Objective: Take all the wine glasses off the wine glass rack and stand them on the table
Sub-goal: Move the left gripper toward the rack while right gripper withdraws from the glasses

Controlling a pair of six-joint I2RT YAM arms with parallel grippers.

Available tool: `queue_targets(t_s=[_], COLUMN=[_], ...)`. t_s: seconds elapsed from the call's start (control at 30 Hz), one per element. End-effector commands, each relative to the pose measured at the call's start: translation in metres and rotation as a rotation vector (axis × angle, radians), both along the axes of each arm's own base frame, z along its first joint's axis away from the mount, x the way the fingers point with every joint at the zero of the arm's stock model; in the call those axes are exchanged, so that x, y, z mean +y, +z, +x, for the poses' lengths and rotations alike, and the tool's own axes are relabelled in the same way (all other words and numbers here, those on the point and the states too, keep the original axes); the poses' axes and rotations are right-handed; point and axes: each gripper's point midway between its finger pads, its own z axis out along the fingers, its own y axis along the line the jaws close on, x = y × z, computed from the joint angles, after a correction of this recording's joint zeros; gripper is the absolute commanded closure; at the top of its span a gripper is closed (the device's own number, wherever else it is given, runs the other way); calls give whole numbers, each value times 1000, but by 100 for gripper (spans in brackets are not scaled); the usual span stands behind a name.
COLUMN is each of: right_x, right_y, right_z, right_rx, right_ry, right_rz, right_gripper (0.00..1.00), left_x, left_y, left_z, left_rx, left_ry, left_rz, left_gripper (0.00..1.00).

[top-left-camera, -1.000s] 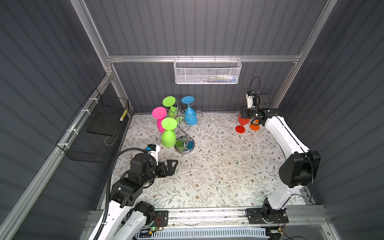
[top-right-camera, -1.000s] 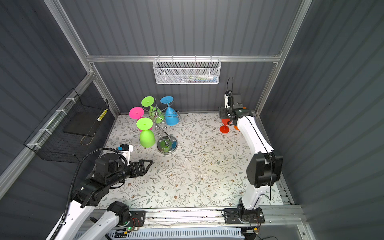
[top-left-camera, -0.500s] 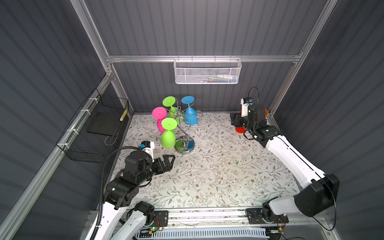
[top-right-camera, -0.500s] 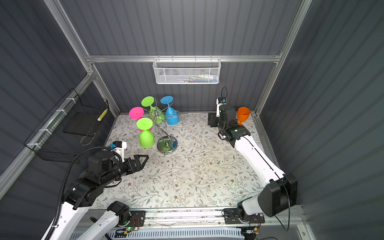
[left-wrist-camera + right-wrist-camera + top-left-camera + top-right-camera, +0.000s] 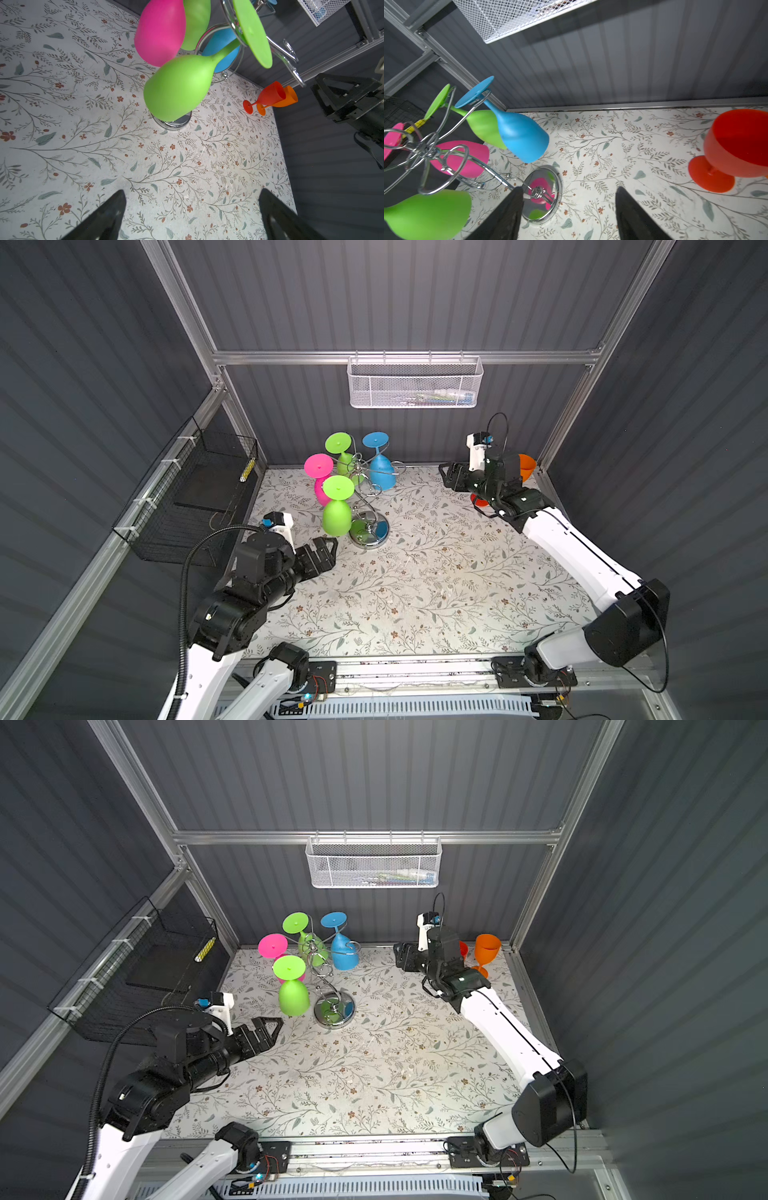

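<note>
Right gripper (image 5: 450, 479) has swung off the red glass (image 5: 733, 143) twd the wine glass rack (image 5: 374, 541) at back-left, fingers spread & empty, facing the blue glass (image 5: 381, 472) hung foot-up in a scroll arm; left gripper (image 5: 328, 545) likewise spread, empty.

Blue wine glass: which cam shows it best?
Right wrist: blue wine glass shows whole, foot to rim, hanging on the rack. Both top views show it small; left wrist shows only part of its bowl.
</note>
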Motion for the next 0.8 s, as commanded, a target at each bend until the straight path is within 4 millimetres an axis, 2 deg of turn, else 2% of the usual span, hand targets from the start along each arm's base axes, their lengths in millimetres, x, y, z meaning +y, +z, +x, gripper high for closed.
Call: queue_targets(t_s=[0.0, 0.17, 0.3, 0.33, 0.6, 0.77], right_x=[20, 23, 24, 24, 32, 33], right_y=[28, 27, 22, 19, 20, 17], right_z=[-4, -6, -8, -7, -9, -8], right_rx=[-45, -54, -54, -51, -68, -62], right_ry=[52, 51, 62, 68, 120, 124], right_rz=[72, 68, 51, 43, 21, 19], right_gripper=[30, 31, 31, 31, 31, 31], left_x=[9, 13, 10, 8, -1, 2], left_y=[13, 37, 48, 61, 89, 102], left_z=[6, 22, 38, 41, 79, 94], left_rx=[-2, -27, -36, -61, -89, -100], left_ry=[40, 92, 118, 122, 155, 187], left_rz=[50, 75, 65, 48, 61, 96], left_gripper=[0, 0, 1, 1, 7, 11])
